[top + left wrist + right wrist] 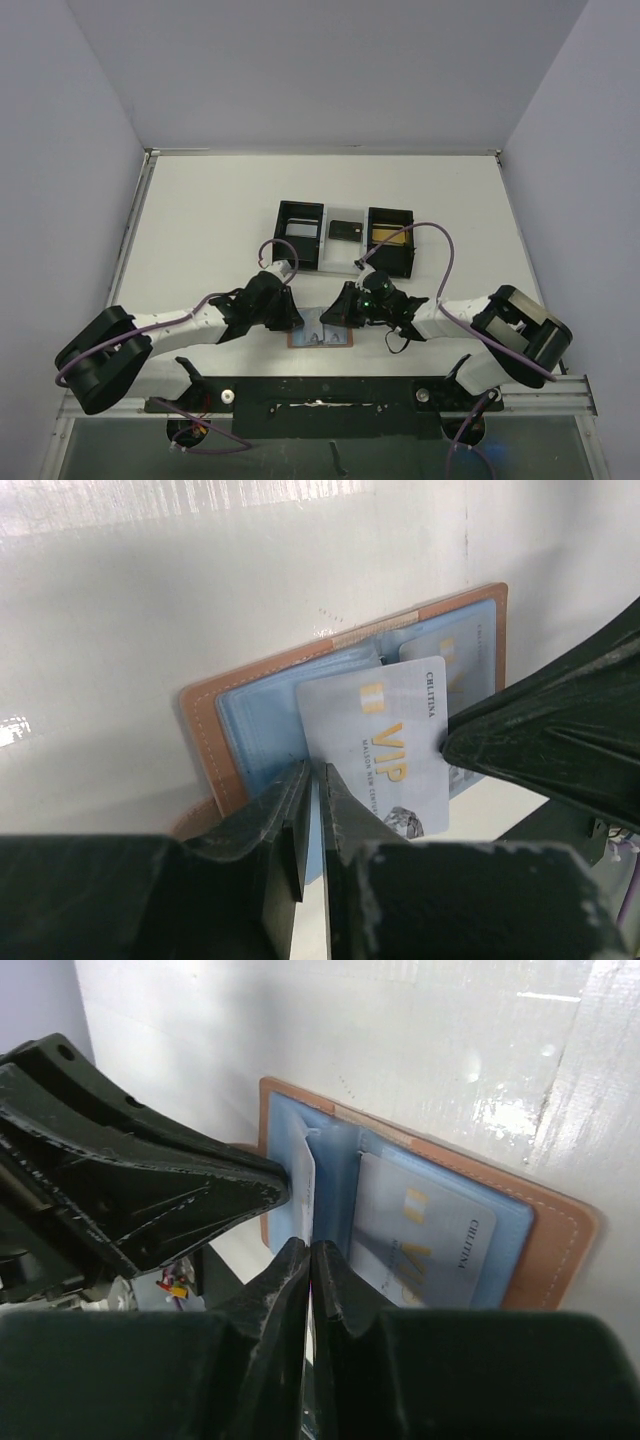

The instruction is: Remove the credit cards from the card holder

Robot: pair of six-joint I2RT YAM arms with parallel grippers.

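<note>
The card holder (320, 339) lies open near the table's front edge, tan outside (205, 730) with a light blue lining (340, 1175). A silver-grey VIP credit card (380, 735) stands partly pulled out of its left pocket, edge-on (305, 1185) in the right wrist view. My right gripper (336, 318) (310, 1248) is shut on that card's edge. My left gripper (296, 322) (312, 772) is shut to a thin slit at the card's other edge, its tips beside the card. A second silver card (425, 1235) (455, 650) sits in the other pocket.
A three-compartment tray (392, 212) stands behind the wallet, black at both ends and white in the middle. A black card (345, 230) lies in the middle part and a gold card (388, 238) in the right part. Both arms crowd closely over the wallet.
</note>
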